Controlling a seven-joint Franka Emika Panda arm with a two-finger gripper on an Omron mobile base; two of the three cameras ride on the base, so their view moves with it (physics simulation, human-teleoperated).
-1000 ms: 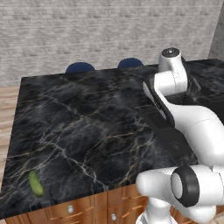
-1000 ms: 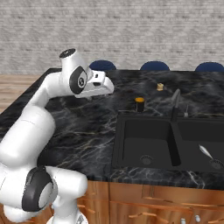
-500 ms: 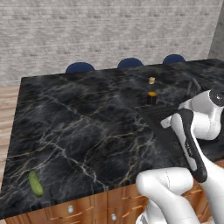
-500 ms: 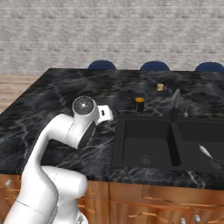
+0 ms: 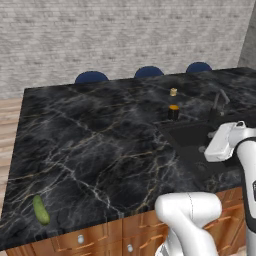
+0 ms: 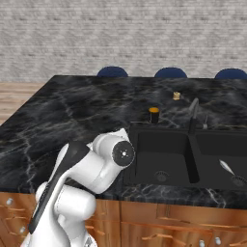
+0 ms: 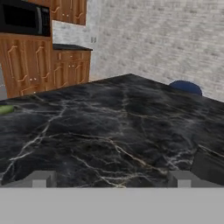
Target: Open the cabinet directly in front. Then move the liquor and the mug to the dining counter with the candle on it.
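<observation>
The dining counter (image 5: 90, 145), a black marble slab with white veins, spreads before me; dark-blue stools (image 5: 91, 76) line its far edge. The black mug (image 5: 173, 112) with its orange inside stands upright by the sink's far left corner, also seen as the mug (image 6: 154, 115). Beyond it sits a small yellowish candle (image 6: 176, 95). My arm is folded low at the counter's near edge. In the hand view my gripper (image 7: 111, 180) hovers just above the marble (image 7: 109, 127), fingertips (image 7: 40, 178) wide apart with nothing between them. The liquor is out of view.
A black double sink (image 6: 183, 154) with a faucet (image 6: 193, 113) is set into the counter's right part. A green cucumber (image 5: 41, 209) lies near the front left corner. Wooden drawer fronts (image 5: 95, 237) run below. Distant wooden cabinets and a microwave (image 7: 24, 17) stand beyond the counter.
The arm has dropped from a raised pose over the counter and folded down low toward the near edge, uncovering the mug and candle in the left base view. The base stayed put.
</observation>
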